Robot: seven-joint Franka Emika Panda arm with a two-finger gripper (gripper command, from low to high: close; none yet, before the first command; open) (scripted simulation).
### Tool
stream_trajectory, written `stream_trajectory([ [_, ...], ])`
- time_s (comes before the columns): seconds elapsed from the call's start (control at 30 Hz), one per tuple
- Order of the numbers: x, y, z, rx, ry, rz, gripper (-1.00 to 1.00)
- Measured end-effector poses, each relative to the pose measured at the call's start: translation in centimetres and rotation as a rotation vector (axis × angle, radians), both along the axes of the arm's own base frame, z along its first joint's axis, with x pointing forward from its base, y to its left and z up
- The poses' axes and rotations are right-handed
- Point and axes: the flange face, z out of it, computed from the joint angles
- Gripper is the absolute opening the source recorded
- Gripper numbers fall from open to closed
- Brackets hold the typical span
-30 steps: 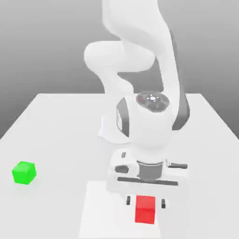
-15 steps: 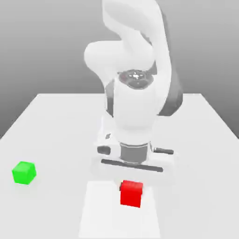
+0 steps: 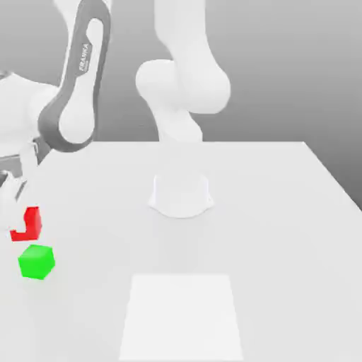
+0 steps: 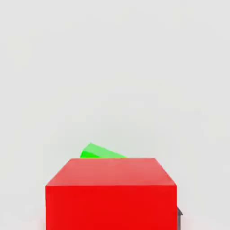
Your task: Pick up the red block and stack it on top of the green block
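At the exterior view's left edge I see my gripper (image 3: pixel 15 212) clenched on the red block (image 3: pixel 28 223), held in the air just above the green block (image 3: pixel 37 261), which sits on the white table (image 3: pixel 283 233). Along the arm's (image 3: pixel 78 85) grey side I read "FRANKA".

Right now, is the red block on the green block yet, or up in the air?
In the air. The exterior view shows the red block carried above the green block with a gap between them, not resting on it.
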Motion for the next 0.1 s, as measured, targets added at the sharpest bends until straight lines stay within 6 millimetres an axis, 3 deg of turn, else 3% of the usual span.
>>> stream_trajectory([
  [0.03,-0.03,0.06,-0.78,0.0,0.0,0.0,1.0],
  [0.1,-0.03,0.06,-0.78,0.0,0.0,0.0,1.0],
])
